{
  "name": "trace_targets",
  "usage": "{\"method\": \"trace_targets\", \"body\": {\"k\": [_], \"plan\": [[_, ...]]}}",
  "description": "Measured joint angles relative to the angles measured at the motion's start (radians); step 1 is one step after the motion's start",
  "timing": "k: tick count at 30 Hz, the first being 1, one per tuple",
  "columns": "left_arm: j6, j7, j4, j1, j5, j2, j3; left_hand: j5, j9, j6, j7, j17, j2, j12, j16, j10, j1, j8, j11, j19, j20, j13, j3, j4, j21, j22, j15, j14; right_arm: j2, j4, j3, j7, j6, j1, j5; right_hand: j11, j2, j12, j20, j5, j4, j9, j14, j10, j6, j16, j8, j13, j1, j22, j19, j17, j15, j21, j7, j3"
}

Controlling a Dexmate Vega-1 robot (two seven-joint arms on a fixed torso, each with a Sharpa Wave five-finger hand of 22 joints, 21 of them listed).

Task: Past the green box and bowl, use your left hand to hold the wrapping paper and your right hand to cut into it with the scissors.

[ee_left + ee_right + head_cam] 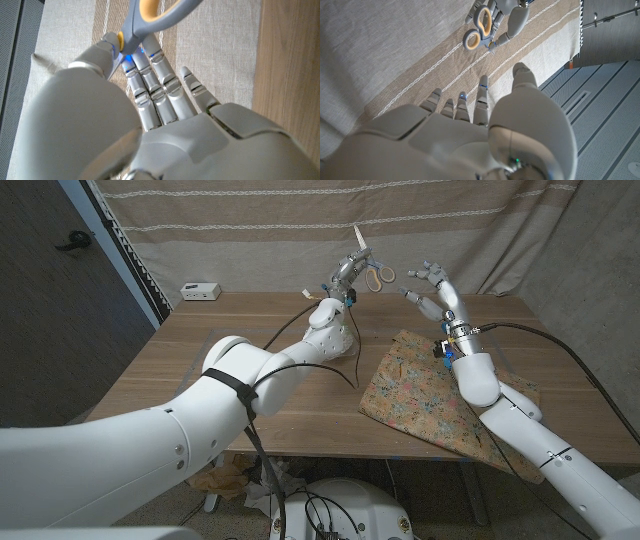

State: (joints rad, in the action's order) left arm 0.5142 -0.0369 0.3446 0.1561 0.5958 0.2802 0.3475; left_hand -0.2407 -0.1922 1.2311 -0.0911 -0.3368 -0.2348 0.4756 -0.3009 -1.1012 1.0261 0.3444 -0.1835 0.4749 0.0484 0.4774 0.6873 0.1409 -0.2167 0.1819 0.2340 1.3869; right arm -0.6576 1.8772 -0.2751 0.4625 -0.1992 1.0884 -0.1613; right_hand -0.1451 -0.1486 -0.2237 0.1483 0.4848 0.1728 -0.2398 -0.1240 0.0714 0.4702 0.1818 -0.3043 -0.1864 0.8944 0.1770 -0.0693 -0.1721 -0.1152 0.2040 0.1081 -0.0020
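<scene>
paper (440,395): floral sheet lying flat at the near right of the table (200,370), partly over the front edge, under the right forearm. uncut as far as can be seen, and no hand on it.

left hand (345,278): raised above the far edge, pinching the scissors (368,268) near the pivot; blades point up, yellow-lined handles toward the right hand.

right hand (432,288): raised just beside the handles, fingers spread, grasping nothing.

white box (201,291): far left of the table.

progress: early. scissors sit in the wrong hand; a handover looks pending. left to do: right hand takes scissors, left holds paper, cut.
</scene>
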Motion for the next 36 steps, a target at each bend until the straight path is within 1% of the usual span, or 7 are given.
{"method": "trace_targets", "body": {"k": [7,9,13,25,32,34,36], "plan": [[-0.007,0.006,0.0,-0.004,-0.023,0.001,0.01,0.0,-0.001,0.0,0.0,0.0,0.0,0.0,0.0,0.0,0.0,0.008,0.0,0.0,0.0,0.0,-0.001,0.001,0.0,0.0,0.0,0.0,-0.017,0.027,-0.002,-0.004,0.061,0.003,-0.018,-0.011,0.001,0.0,0.0,0.0,-0.001,-0.005,-0.007,0.011,0.034,-0.005,-0.016,0.0,0.031,0.0,0.0,0.0,-0.007,-0.005,0.031,0.012],[-0.007,0.011,0.0,-0.004,-0.028,0.004,0.013,0.0,-0.001,0.0,0.0,0.0,0.0,0.0,0.003,0.0,0.0,0.008,0.0,0.0,0.0,0.0,-0.001,0.001,0.0,0.0,0.0,0.0,-0.021,0.035,-0.002,-0.004,0.082,0.005,-0.024,-0.012,-0.003,0.0,0.003,0.0,-0.001,-0.005,-0.007,0.013,0.048,-0.005,-0.021,0.0,0.042,0.0,-0.003,0.0,-0.007,-0.004,0.033,0.02],[-0.006,0.018,-0.001,-0.005,-0.035,0.008,0.016,0.0,-0.001,0.0,0.0,0.0,0.0,0.0,0.008,0.0,0.0,0.008,0.0,0.0,0.0,0.0,-0.001,0.001,0.0,0.0,0.0,0.0,-0.026,0.05,-0.004,-0.001,0.116,0.008,-0.034,-0.018,-0.002,0.0,0.004,-0.005,-0.003,-0.005,-0.006,0.021,0.067,-0.005,-0.029,0.0,0.054,0.0,-0.004,0.0,-0.007,-0.004,0.037,0.022],[-0.024,0.013,-0.002,-0.013,-0.047,0.014,0.025,-0.004,-0.001,0.0,0.0,0.0,0.0,0.0,0.008,0.0,0.0,0.008,0.0,0.0,0.0,0.0,-0.001,0.001,0.0,0.0,0.0,0.0,-0.039,0.078,-0.012,0.016,0.185,0.015,-0.053,-0.024,0.002,0.0,0.004,-0.012,-0.009,-0.004,-0.001,0.026,0.062,-0.005,-0.027,0.0,0.071,0.0,-0.004,0.0,-0.012,-0.004,0.047,0.027],[-0.048,-0.027,-0.002,-0.017,-0.047,0.015,0.025,-0.004,-0.001,0.0,0.0,0.001,-0.005,0.0,0.008,0.0,0.006,0.008,0.0,0.004,-0.004,0.0,-0.003,0.003,0.0,0.0,-0.001,0.0,-0.046,0.078,-0.016,0.016,0.197,0.012,-0.047,-0.026,0.006,0.0,0.008,-0.016,-0.009,-0.004,-0.007,0.024,0.046,-0.005,-0.024,0.0,0.075,0.0,-0.008,0.0,-0.017,-0.004,0.044,0.027],[-0.053,-0.037,-0.002,-0.019,-0.047,0.015,0.025,-0.004,-0.001,0.0,0.0,0.001,-0.004,0.0,0.008,0.0,0.007,0.011,0.0,0.004,-0.004,0.0,-0.006,0.0,0.0,0.0,-0.001,0.0,-0.048,0.076,-0.017,0.017,0.2,0.01,-0.045,-0.029,0.006,0.0,0.009,-0.016,-0.009,-0.004,-0.011,0.021,0.043,-0.005,-0.016,0.0,0.075,0.0,-0.01,0.0,-0.021,-0.004,0.043,0.027],[-0.065,-0.054,-0.002,-0.022,-0.048,0.014,0.026,-0.004,-0.001,0.0,0.0,0.001,-0.005,0.0,0.008,0.0,0.008,0.011,0.0,0.004,-0.004,0.003,-0.006,0.0,0.0,0.0,-0.001,-0.001,-0.05,0.073,-0.019,0.016,0.205,0.007,-0.04,-0.026,0.004,0.0,0.009,-0.016,-0.013,-0.004,-0.012,0.015,0.04,-0.004,-0.016,0.0,0.077,0.0,-0.01,0.0,-0.023,-0.008,0.04,0.031]]}}
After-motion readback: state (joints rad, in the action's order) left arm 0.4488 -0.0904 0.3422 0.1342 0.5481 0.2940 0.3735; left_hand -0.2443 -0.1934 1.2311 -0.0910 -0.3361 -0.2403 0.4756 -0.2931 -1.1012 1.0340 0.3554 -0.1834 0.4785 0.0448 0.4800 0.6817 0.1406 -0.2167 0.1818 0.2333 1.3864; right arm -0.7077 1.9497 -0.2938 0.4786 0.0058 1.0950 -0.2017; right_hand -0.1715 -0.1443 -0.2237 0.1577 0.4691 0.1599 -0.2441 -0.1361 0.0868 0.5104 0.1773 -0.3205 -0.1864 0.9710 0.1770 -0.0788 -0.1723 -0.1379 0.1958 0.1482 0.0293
